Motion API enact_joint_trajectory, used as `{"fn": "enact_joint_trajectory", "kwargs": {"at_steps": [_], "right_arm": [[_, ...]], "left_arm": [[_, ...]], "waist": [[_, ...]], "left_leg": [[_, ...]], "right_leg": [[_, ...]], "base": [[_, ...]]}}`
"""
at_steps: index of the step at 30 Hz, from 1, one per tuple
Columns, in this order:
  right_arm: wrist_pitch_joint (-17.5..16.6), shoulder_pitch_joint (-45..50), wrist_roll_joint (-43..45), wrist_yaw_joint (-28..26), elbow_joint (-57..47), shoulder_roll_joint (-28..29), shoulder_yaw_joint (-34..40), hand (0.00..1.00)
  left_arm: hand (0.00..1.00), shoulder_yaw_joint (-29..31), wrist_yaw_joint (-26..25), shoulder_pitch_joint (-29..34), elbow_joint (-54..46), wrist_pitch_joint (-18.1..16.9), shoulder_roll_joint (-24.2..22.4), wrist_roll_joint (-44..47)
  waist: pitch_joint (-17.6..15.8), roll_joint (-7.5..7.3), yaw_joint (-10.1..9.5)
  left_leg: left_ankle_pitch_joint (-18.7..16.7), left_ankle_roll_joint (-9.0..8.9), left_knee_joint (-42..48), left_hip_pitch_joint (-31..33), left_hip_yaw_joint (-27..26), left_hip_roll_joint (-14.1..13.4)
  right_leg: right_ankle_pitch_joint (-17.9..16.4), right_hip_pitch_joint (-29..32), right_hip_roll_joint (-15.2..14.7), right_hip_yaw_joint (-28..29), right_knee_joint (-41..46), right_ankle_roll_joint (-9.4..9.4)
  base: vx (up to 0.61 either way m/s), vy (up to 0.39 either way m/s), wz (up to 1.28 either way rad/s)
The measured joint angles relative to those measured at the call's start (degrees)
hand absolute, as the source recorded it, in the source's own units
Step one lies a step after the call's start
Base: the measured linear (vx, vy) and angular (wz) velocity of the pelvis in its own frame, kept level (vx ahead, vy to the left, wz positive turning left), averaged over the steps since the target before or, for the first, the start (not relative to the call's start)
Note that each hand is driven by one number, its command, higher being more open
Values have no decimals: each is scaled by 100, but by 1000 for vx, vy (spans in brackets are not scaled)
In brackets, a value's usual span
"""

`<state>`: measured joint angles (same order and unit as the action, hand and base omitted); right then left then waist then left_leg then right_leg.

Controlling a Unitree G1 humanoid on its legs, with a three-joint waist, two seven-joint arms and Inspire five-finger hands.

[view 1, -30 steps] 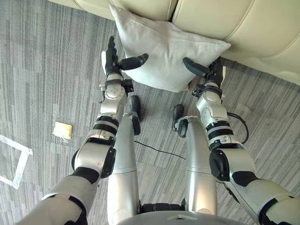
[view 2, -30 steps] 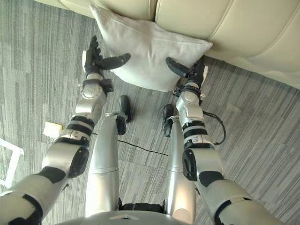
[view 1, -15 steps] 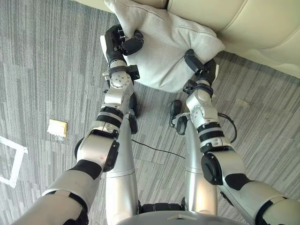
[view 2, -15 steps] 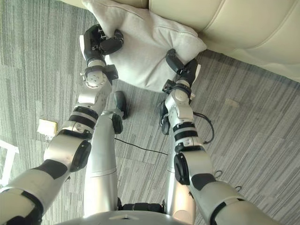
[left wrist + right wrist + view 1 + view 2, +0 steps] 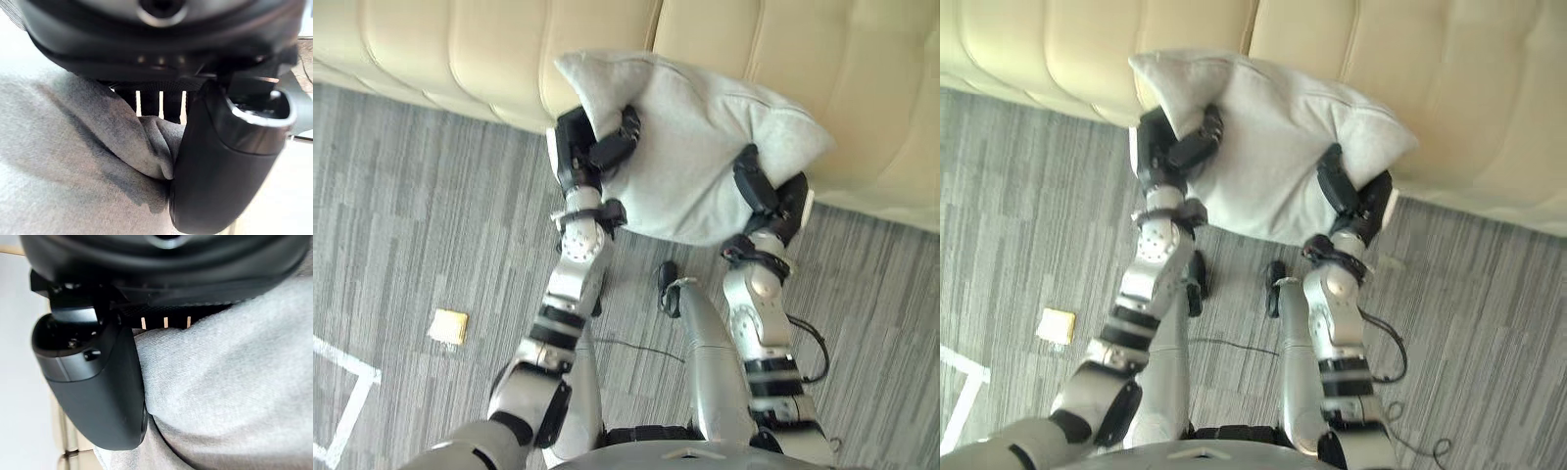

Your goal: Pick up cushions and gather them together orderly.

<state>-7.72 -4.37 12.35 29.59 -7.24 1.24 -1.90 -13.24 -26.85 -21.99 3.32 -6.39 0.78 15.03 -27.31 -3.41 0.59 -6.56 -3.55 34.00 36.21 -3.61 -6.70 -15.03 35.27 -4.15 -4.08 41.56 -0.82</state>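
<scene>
Left hand (image 5: 590, 147) and right hand (image 5: 771, 196), spread a second ago, are clamped now! Before the cream sofa (image 5: 460, 49), above the grey carpet (image 5: 411, 225), the pale grey cushion (image 5: 690, 147) is up, pinched at both sides. Pickup looks done; carrying next.

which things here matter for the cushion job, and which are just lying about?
Job: grey cushion; left hand and right hand, both clamped on it.
Lying about: tan square, white tape, beige sofa behind.
</scene>
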Motion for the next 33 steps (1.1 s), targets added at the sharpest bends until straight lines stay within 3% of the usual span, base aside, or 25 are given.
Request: {"fn": "enact_joint_trajectory", "kwargs": {"at_steps": [3, 8, 9, 13, 14, 16, 18, 19, 20, 22, 25, 27, 28, 29, 30, 31, 32, 33], "right_arm": [[-1, 823, -274, -166, -467, -218, -222, 0], [0, 1632, -610, -489, -569, -387, -391, 0], [0, 1854, -651, -637, -568, -390, -413, 0], [1, 2064, -786, -849, -522, -432, -411, 0], [6, 2103, -787, -875, -518, -431, -411, 0], [28, 2338, -806, -946, -483, -415, -430, 0], [30, 2452, -843, -965, -484, -422, -445, 0], [43, 2553, -842, -971, -485, -473, -443, 0], [86, 2543, -822, -969, -486, -492, -432, 0], [115, 2515, -779, -960, -488, -494, -427, 0], [192, 2453, -777, -945, -483, -557, -425, 0], [236, 2230, -777, -944, -347, -609, -426, 0], [243, 2141, -777, -943, -283, -608, -426, 0], [258, 2059, -785, -944, -156, -566, -430, 0], [297, 2043, -785, -942, -130, -518, -429, 0], [299, 2033, -787, -944, -130, -518, -432, 0], [300, 2015, -804, -946, -103, -515, -433, 0], [301, 1949, -833, -946, -1, -508, -425, 0]], "left_arm": [[0, -149, 41, 801, -382, -42, -12, -9], [0, -213, 248, 1882, -655, -121, 19, -124], [0, -219, 329, 2181, -659, -140, 72, -169], [0, -228, 534, 2616, -659, -189, 221, -241], [0, -228, 552, 2675, -659, -189, 224, -241], [0, -231, 633, 3022, -658, -183, 222, -241], [0, -256, 667, 3190, -659, -183, 216, -242], [0, -315, 698, 3344, -660, -182, 217, -243], [0, -344, 723, 3421, -659, -178, 205, -246], [0, -371, 741, 3488, -658, -143, 211, -246], [0, -373, 743, 3495, -656, -79, 221, -251], [0, -370, 743, 3501, -657, -63, 281, -285], [0, -370, 742, 3501, -657, -58, 327, -329], [0, -374, 742, 3499, -656, -25, 457, -346], [0, -373, 735, 3478, -660, 24, 499, -364], [0, -373, 735, 3474, -657, 35, 499, -374], [0, -373, 735, 3475, -655, 54, 511, -384], [0, -373, 735, 3474, -648, 75, 549, -392]], "waist": [[240, -2, -28], [900, 28, -55], [1114, 76, -58], [1313, 204, -58], [1313, 204, -64], [1318, 203, -101], [1402, 267, -136], [1582, 333, -165], [1635, 326, -180], [1723, 339, -270], [1740, 300, -315], [1773, 308, -385], [1798, 307, -402], [1917, 196, -442], [2026, 51, -437], [2036, 32, -441], [2069, -21, -460], [2076, -59, -474]], "left_leg": [[24, -28, -457, -748, -56, 23], [48, -72, -999, -1462, -119, 8], [48, -77, -1161, -1693, -162, 8], [-4, -157, -1248, -2071, -197, -46], [-30, -170, -1158, -2107, -200, -81], [-84, -136, 85, -1934, -89, -196], [-79, -129, 744, -1759, -10, -273], [66, -68, 1379, -1435, 28, -387], [-12, -77, 1727, -1179, 84, -348], [-514, -42, 1339, -1107, 156, -88], [-577, -54, 56, -1096, 359, 323], [-270, -93, -994, -1085, 473, 465], [76, -74, -1235, -1114, 463, 464], [688, 165, -1211, -1228, 372, 518], [426, 332, -833, -1164, 192, 570], [307, 379, -677, -1165, 131, 578], [55, 479, -474, -1306, -23, 641], [-113, 561, -526, -1603, -201, 715]], "right_leg": [[0, -727, 11, -12, -419, -1], [-1, -1415, 63, -24, -941, -2], [0, -1634, 86, -12, -1105, -2], [-32, -2013, 138, 22, -1273, 2], [-73, -2078, 147, 27, -1273, 29], [-300, -2509, 204, 19, -1213, 149], [-472, -2644, 271, 34, -1113, 272], [-581, -2659, 338, 56, -1030, 366], [-603, -2714, 347, 109, -1039, 427], [-611, -2794, 316, 280, -1182, 442], [-595, -3105, 246, 326, -1559, 415], [-606, -3395, 225, 471, -1852, 290], [-646, -3495, 219, 543, -1921, 185], [-735, -3678, 122, 702, -2006, 30], [-668, -3741, -28, 733, -2046, -104], [-638, -3778, -67, 753, -2008, -154], [-577, -3725, -202, 830, -1594, -265], [-445, -3557, -332, 860, -896, -505]], "base": [[131, -10, -1], [147, -6, -3], [156, -6, -8], [90, -26, -9], [52, -56, -4], [34, -65, -6], [75, -46, -11], [202, -19, -10], [186, -10, -12], [231, 44, -24], [293, 105, -17], [330, 157, -38], [466, 222, -52], [510, 229, -53], [607, 268, -45], [478, 213, -41], [450, 204, -52], [435, 206, -63]]}}
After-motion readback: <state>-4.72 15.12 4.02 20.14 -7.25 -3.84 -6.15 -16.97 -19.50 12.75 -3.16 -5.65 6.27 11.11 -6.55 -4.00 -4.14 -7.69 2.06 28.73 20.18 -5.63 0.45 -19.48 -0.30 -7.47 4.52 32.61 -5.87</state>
